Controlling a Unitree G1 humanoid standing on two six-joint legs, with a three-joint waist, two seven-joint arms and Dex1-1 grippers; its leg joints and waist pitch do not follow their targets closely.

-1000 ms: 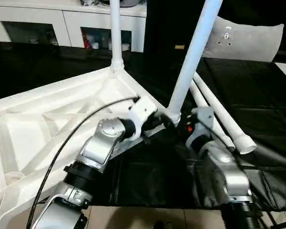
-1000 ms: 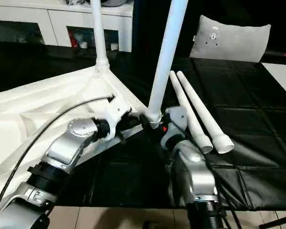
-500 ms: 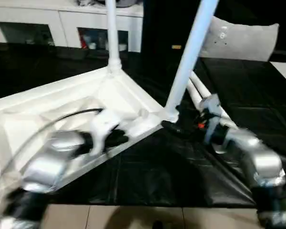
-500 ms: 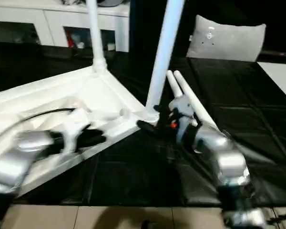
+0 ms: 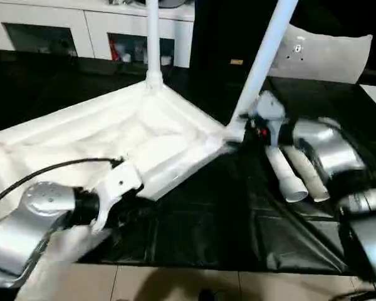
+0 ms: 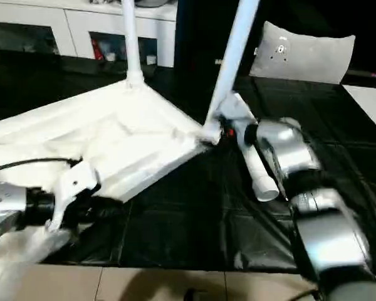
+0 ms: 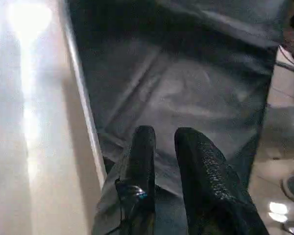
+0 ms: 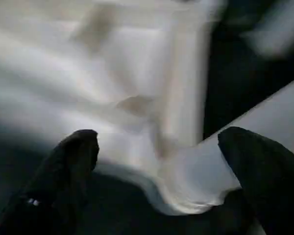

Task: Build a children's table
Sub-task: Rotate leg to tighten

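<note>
Your left gripper (image 7: 161, 142) has its fingers nearly together, holding nothing, over the black cloth (image 5: 207, 219). The all-white children's table (image 5: 113, 135) lies upside down, two legs standing. Two loose legs (image 5: 294, 175) lie rightward. Your right gripper (image 8: 159, 161) gapes wide at the corner socket (image 5: 229, 133).

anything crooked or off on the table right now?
The leg at the near corner of the upturned tabletop leans toward the right, while the far-corner leg stands upright. The right hand, open, is at the leaning leg's base. Two more legs lie loose on the black mat.
</note>
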